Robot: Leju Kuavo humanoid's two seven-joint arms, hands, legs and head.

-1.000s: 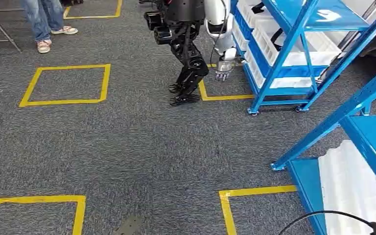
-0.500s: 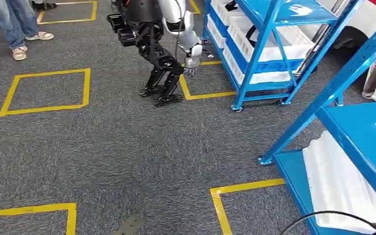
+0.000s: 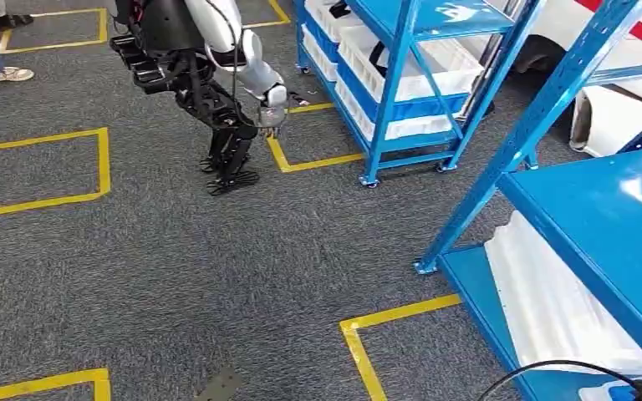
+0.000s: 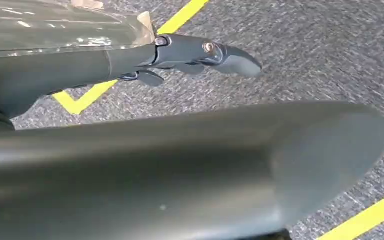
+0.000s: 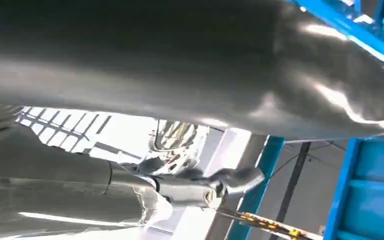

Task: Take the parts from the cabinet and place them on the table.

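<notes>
Camera swings right across the room

The whole view has shifted: the other robot (image 3: pixel 209 92), the far blue cabinet (image 3: pixel 401 75) and the yellow floor squares (image 3: pixel 38 171) slid leftward, while the near blue shelf (image 3: pixel 602 217) fills more of the right side.

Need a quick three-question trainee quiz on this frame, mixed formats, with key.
1. True or false: the left hand holds a part.
2. What stands beside the far blue rack in the head view? A) another humanoid robot B) a forklift C) a desk chair
3. Fill in: the squares on the grey carpet are marked in ___ tape.

Key: 1 false, its fingers are spread over the carpet with nothing in them; 2 A; 3 yellow.
</notes>
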